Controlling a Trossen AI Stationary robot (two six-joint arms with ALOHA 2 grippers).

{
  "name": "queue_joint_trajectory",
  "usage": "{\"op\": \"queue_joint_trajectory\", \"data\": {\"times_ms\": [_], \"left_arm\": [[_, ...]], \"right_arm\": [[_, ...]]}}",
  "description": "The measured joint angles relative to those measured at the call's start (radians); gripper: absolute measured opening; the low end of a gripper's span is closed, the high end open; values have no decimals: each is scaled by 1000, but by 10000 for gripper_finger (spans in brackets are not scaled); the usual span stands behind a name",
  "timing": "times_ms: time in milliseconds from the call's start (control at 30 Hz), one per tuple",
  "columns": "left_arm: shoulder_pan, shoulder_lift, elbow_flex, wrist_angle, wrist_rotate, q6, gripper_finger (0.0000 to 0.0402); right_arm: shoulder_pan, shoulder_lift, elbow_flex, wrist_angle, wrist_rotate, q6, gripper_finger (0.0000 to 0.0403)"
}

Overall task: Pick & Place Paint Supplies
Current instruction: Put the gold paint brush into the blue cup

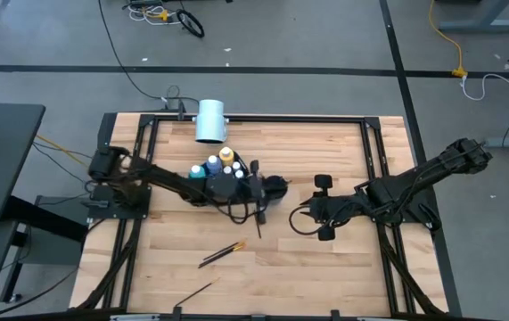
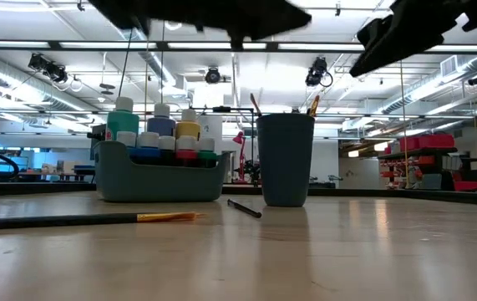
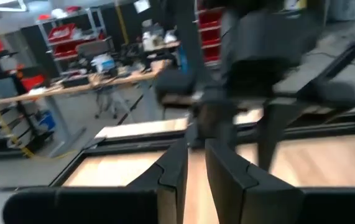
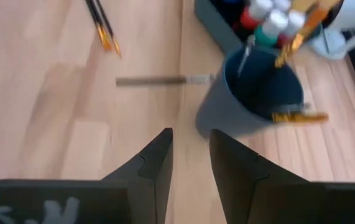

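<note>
At the back of the pale planked worktop (image 1: 325, 267), standing packed in a round-cornered grey tray (image 2: 159, 182): small smooth paint bottles (image 2: 161, 125), white-capped, showing green, blue, yellow and red. Just beside the tray, standing upright: a dark, tapered cylindrical cup (image 2: 285, 163), holding thin paintbrushes (image 2: 313, 104) with orange bristles leaning on its rim. Lying flat nearer the front, well apart from the cup: slim dark-handled loose brushes (image 1: 223, 254) with gold ferrules. Lying close by the cup's foot: another short brush (image 2: 244, 208).

Reaching out low from the left edge, hovering over the cup: left end effector (image 3: 189, 171), fingers parting narrowly, gripping nothing. Stretching in from the right, pointing toward the cup, staying apart from it: right end effector (image 4: 189, 155), fingers standing apart, gripping nothing.
</note>
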Motion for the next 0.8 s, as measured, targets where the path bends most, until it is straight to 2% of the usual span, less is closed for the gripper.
{"op": "queue_joint_trajectory", "data": {"times_ms": [167,333,467,600,800], "left_arm": [[-70,-119,1,-195,0,-34,66],[-138,-216,2,-462,0,-165,66],[-190,-233,1,-607,1,-299,66],[-236,-230,0,-713,35,-423,66],[-302,-209,0,-755,139,-588,66]], "right_arm": [[0,0,-59,203,-11,-59,109],[0,1,-132,429,-135,-112,109],[0,1,-176,602,-210,-172,109],[0,2,-177,722,-204,-329,109],[0,37,-177,803,-225,-386,116]]}}
